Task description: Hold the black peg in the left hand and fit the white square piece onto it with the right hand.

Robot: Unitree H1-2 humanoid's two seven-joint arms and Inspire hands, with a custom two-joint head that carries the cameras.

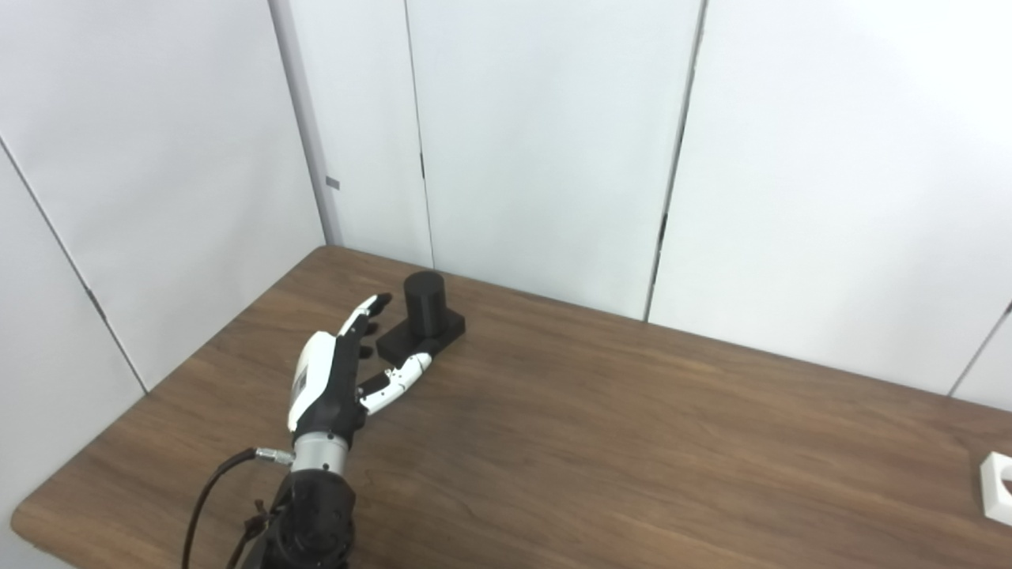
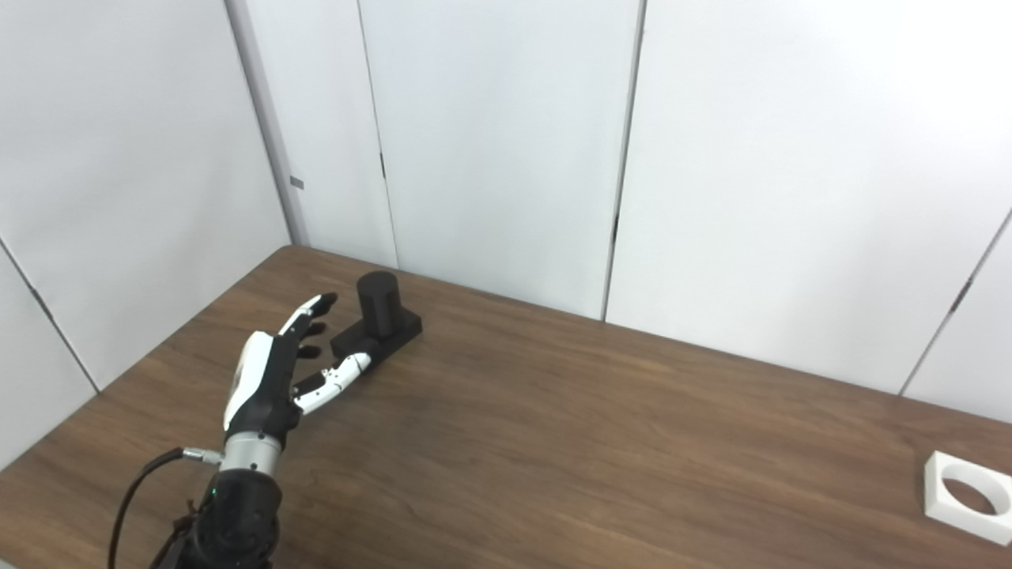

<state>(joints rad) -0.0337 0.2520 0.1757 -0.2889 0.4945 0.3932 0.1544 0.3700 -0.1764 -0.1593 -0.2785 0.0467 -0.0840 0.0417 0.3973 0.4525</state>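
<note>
The black peg (image 1: 424,319) is a short cylinder on a rectangular black base, standing upright on the wooden table at the far left. My left hand (image 1: 341,371) is open, its fingers stretched towards the peg, just short of its base on the near-left side; the thumb tip lies close to the base. It holds nothing. The white square piece (image 2: 968,496), with a round hole through it, lies flat at the table's right edge; in the left eye view only its corner (image 1: 998,488) shows. My right hand is not in view.
The brown wooden table (image 1: 601,442) runs up to white wall panels (image 1: 545,142) at the back and left. A black cable (image 1: 207,494) loops from my left wrist over the table's near left corner.
</note>
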